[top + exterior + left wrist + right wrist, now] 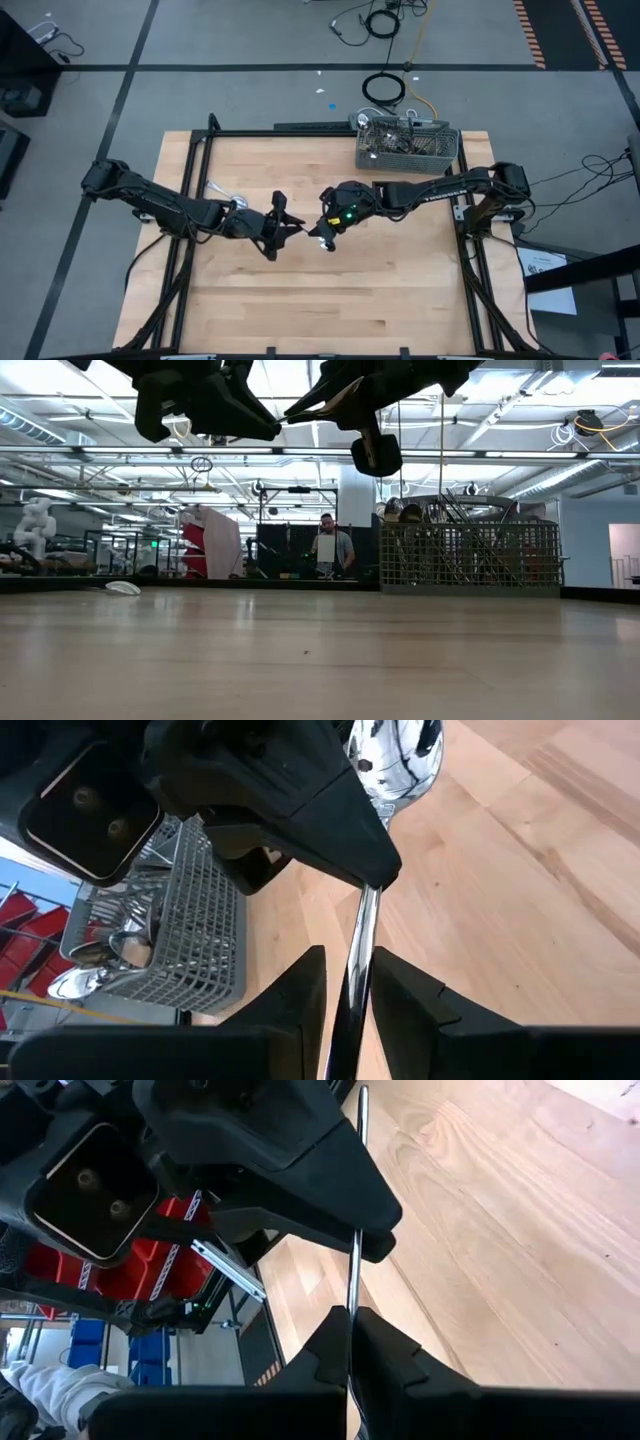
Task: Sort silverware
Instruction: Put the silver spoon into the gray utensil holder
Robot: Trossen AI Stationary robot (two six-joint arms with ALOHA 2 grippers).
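Note:
A shiny silver spoon hangs over the middle of the table between my two grippers. Its bowl (395,760) lies beyond my right gripper (318,230), which is shut on the handle. The bowl shows brownish in front of that gripper in the low view (375,455). My left gripper (348,955) is open. Its two fingers stand on either side of the spoon's handle (358,945), with a gap showing on one side. More silverware stands in the grey wire basket (405,148) at the table's far right. My right gripper pinches the spoon's handle (371,888) between its two fingers, close below the bowl. The fingers lie across the handle (352,1295). The spoon is lifted clear of the table, and its handle reaches toward my left gripper.
The basket (470,555) stands on the table behind my right arm. A small pale thing (215,190) lies on the wood at the far left, beside my left arm. Bare wood stretches toward the near edge (320,310). A person (330,550) stands in the room beyond.

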